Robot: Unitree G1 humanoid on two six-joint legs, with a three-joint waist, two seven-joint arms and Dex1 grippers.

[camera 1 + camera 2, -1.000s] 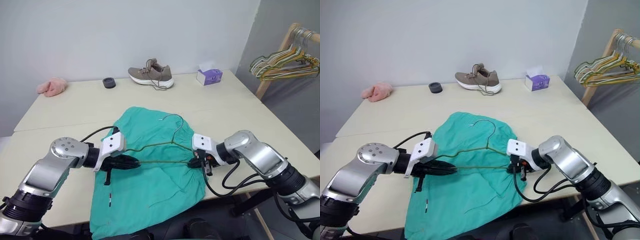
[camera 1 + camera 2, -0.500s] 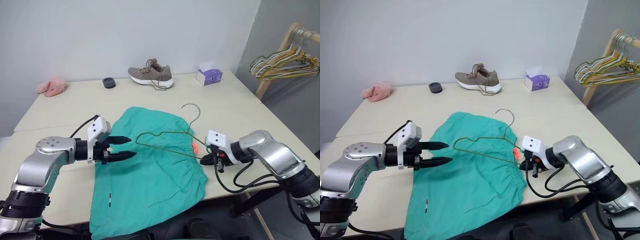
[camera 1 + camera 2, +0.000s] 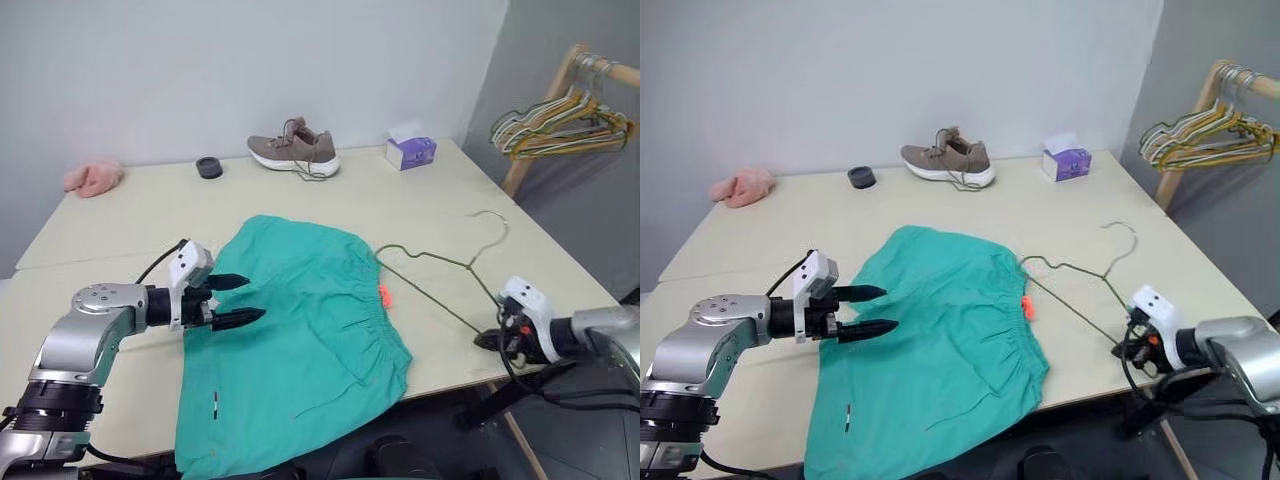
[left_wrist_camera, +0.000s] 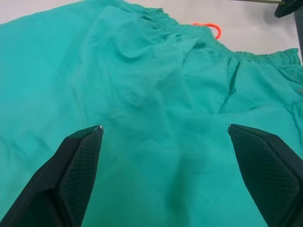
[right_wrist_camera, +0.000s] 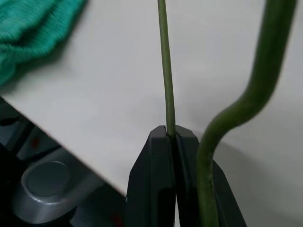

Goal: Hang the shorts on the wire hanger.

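The shorts (image 3: 300,340) lie spread flat at lower centre of the surface (image 3: 420,205), their lower edge draped over the near rim, an orange tag (image 3: 384,295) by the waistband. The left hand (image 3: 238,300) hovers at their left edge with fingers (image 4: 78,163) spread wide — nothing between them. At lower right, the right hand (image 3: 1134,346) is clamped on the hanger (image 3: 440,265), which reaches from there to the waistband.

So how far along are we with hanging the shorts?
Early. Done: the right hand is shut on the wire hanger, which is off to the side of the shorts. In hand: the left hand hovers open over them. Left: threading the shorts, lying flat on the table, onto the hanger.
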